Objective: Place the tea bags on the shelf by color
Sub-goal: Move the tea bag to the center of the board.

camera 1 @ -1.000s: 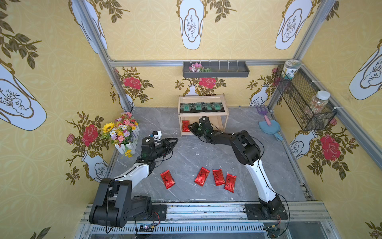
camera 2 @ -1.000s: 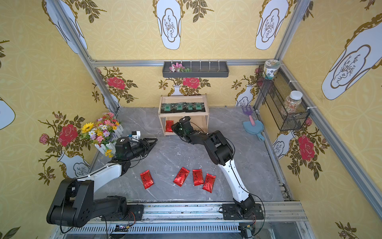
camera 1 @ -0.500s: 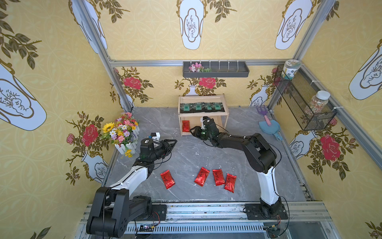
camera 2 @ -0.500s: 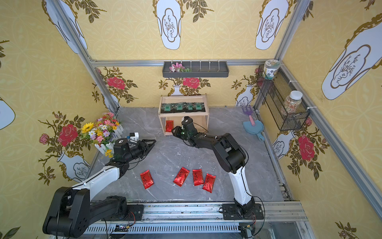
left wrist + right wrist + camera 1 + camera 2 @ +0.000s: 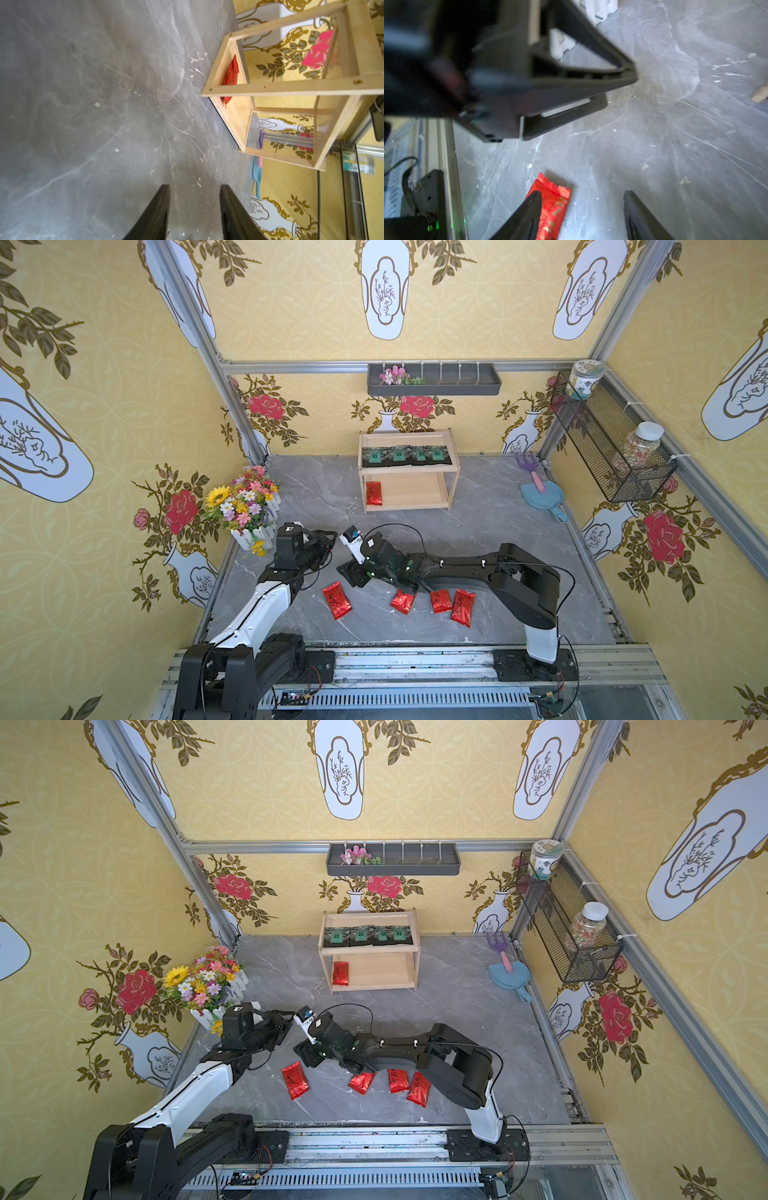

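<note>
As R claw (image 5: 582,209) gapes, red pkt (image 5: 554,204) lies beside.

Surfaces on my feed — foil, wood, stone-look
Red packets (image 5: 336,600) gleam like crinkled foil; the shelf (image 5: 415,491) is bare matt wood; the tabletop (image 5: 490,531) looks grey-marbled, scuffed.

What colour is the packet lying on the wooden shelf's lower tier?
The packet is shiny red with dark script, clearest in a top view.
</note>
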Robot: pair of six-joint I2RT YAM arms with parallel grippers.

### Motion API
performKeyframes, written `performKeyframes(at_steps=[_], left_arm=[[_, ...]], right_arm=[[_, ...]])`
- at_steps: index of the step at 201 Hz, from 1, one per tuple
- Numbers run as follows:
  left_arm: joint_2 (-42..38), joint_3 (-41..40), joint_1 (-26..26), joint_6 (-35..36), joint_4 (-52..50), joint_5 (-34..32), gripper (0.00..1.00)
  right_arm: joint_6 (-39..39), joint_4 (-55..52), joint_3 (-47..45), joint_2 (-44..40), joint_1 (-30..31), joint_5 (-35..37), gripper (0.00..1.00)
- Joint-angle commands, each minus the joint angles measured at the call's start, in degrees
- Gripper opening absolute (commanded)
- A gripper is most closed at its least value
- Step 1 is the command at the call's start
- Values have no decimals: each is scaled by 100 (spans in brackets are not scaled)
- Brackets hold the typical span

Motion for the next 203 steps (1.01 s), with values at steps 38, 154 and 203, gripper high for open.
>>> performKeyframes(at_steps=[38, 154, 203], left_arm=[[-184, -10, 161, -146, -659, -690, 50], [-126, -212, 318, -189, -486, -636, 58], [92, -263, 319, -114, -161, -327, 57]], right_arm=[[-1475, -828, 715, 652, 895, 647, 94], [-843, -1348, 1026, 1166, 423, 681, 99], [-687, -1161, 761, 1030, -8, 448, 94]])
